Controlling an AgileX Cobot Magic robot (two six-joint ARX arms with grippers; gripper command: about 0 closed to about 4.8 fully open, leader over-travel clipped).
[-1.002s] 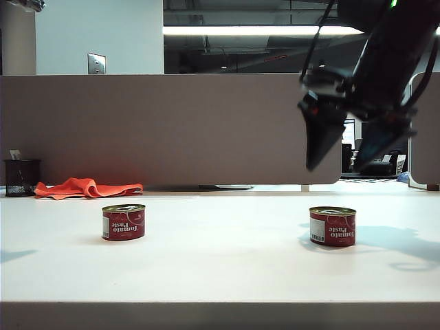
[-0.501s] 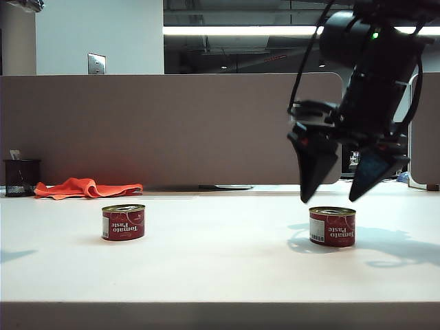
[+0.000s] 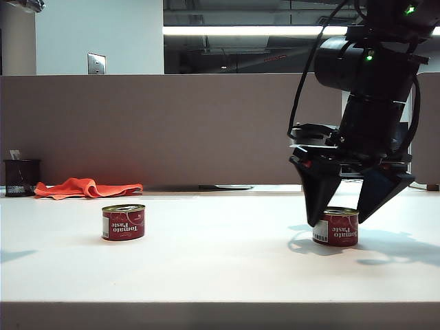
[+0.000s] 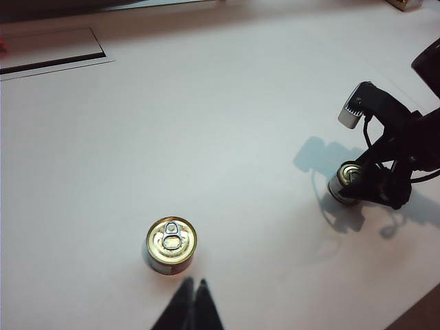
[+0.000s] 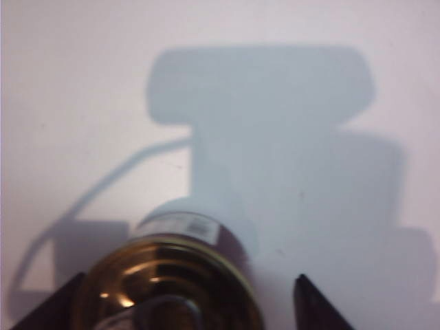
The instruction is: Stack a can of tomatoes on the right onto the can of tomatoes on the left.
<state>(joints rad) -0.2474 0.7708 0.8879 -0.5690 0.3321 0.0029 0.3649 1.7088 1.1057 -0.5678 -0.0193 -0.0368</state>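
Exterior view: right can btwn right gripper open jaws.

The right gripper stands with its jaws spread to either side of the right can, one finger at each flank, so that can fills most of the gap between them (whether a finger already touches the tin cannot be told from the blurred wrist picture). Bare surface lies open from those jaws across to the left can. Above the left can the air is free. The left gripper hangs high up, well clear of that can, jaws together. The orange cloth and dark cup sit well behind.
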